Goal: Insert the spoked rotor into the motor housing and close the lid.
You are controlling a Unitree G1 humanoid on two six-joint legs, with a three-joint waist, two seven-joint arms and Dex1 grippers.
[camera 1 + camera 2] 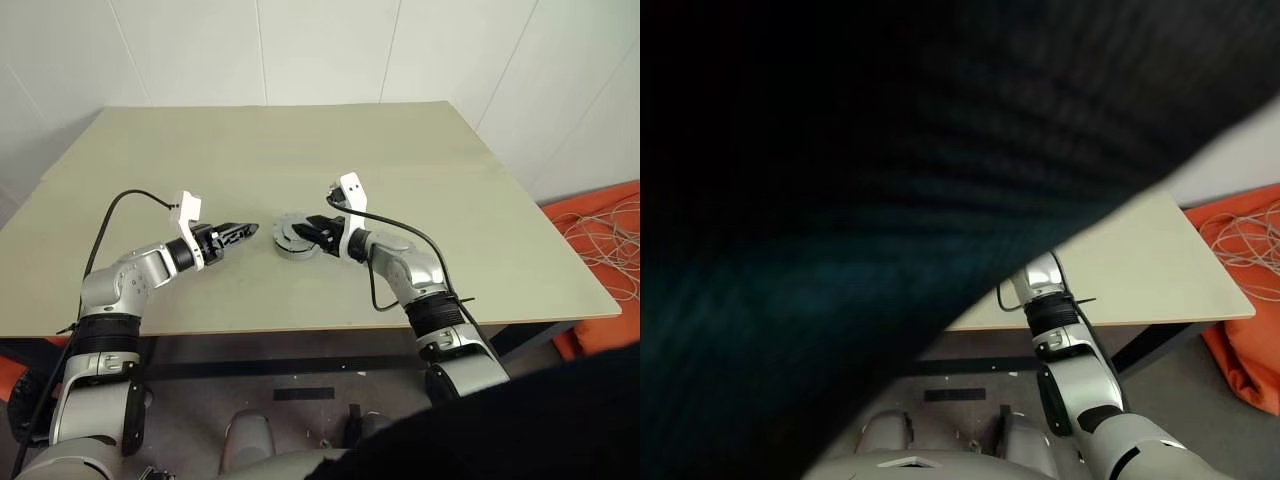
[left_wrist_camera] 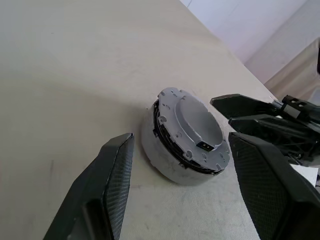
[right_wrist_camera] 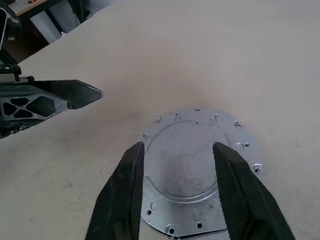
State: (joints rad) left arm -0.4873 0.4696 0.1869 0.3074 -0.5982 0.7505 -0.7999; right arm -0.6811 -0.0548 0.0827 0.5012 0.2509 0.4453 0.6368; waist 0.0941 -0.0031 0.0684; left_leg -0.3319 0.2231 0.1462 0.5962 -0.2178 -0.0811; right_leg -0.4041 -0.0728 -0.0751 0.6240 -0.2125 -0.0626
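I see the motor housing (image 2: 186, 142) sitting near the middle of the pale matte table (image 1: 400, 180), a short round drum of dull silver-grey metal. The lid (image 3: 200, 160) lies closed flat on top of it: a smooth raised disc inside a flange dotted with small screw holes, with a small dark slot near the rim. The drum's axis stands upright, so its flat face points straight up; being round, it has no long axis along the table.

My right gripper (image 3: 177, 192) hovers over the lid, its 2 black, carbon-weave fingers spread and pinching nothing. My left gripper (image 2: 182, 187) sits just beside the housing, on its left, with its wedge-shaped fingers spread wide and apart from the casing.
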